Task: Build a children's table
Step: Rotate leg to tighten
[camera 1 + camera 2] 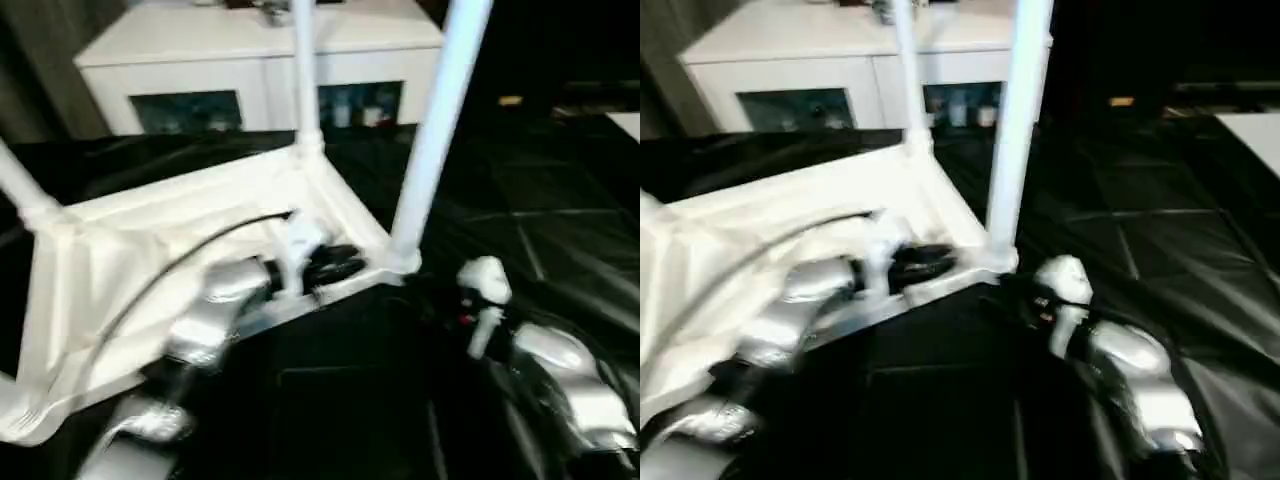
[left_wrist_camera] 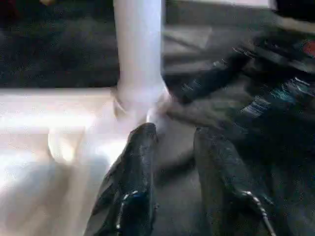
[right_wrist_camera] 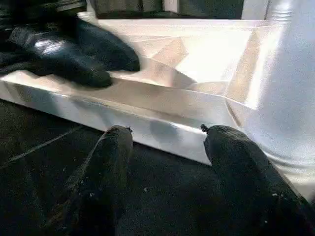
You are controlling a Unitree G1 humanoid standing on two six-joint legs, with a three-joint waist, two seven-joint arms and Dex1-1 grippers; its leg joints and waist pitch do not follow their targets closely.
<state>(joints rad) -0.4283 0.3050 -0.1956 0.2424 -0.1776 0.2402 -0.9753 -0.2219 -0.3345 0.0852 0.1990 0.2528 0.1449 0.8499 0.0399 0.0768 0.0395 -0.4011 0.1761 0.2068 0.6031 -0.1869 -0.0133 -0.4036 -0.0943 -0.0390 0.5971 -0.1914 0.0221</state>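
Two of my grippers worked at the upside-down white plastic children's table [image 1: 200,230] lying on black sheeting [image 1: 520,250]. My left gripper [image 2: 174,137], fingers parted and empty, moved inside its ribbed underside by a leg; my right gripper [image 3: 167,137], spread, faced its rim.

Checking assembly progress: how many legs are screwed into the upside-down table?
3 show. One at the near corner beside the grippers, one at the far corner towards the cabinet, one at the left edge. The fourth corner may be hidden.
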